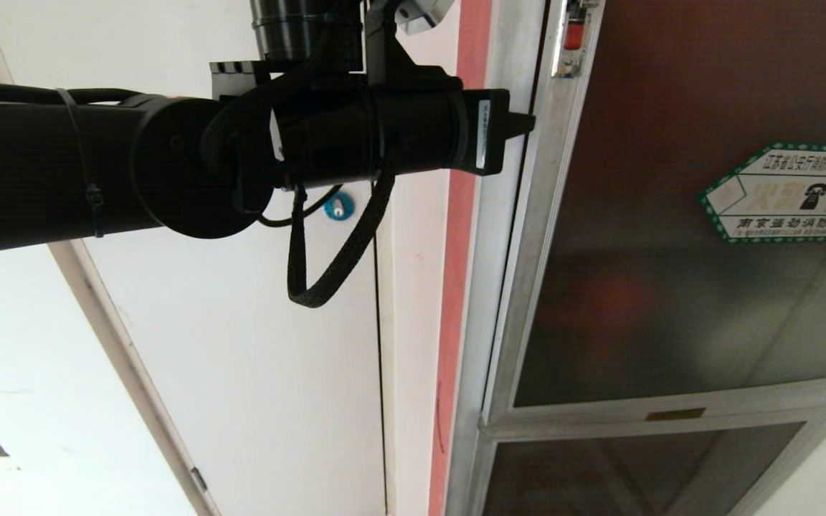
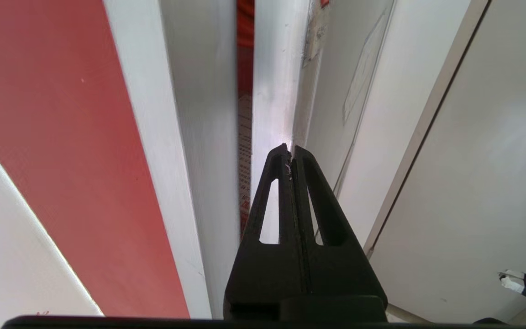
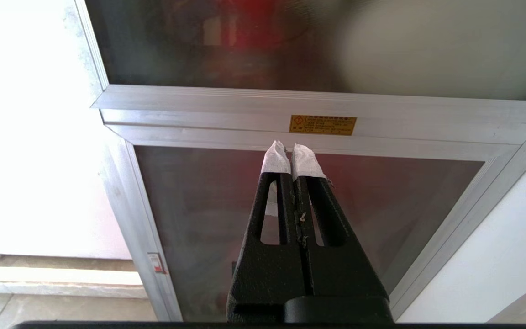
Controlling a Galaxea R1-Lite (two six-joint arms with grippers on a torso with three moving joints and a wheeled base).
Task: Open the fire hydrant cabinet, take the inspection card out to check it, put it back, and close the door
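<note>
The fire hydrant cabinet (image 1: 499, 301) is standing in the wall with its silver frame catching the light, and the door (image 1: 671, 215) of dark tinted glass is sitting slightly ajar: in the left wrist view a narrow slit is showing between the door's silver edge (image 2: 272, 91) and the cabinet's frame (image 2: 199, 114), with red inside and a strip of printed paper (image 2: 244, 151) just visible through it. Whether that strip is the inspection card cannot be told. A green-edged arrow sticker (image 1: 789, 193) with a telephone on it is sitting on the door's glass. Below the door, a smaller glass door (image 3: 308, 219) is closing off the lower part of the cabinet, with an orange label (image 3: 323, 124) on the rail above it.

The left gripper (image 2: 290, 148) is reaching in at the door's free edge, its fingers pressed together with nothing between them, their tips right at the silver edge beside the slit. The right gripper (image 3: 291, 147) is hanging in front of the smaller glass door, its taped fingers pressed together and empty. Beside the cabinet, away from the door, a white panel door (image 1: 255, 358) with a round blue lock (image 1: 338, 208) is standing shut.
</note>
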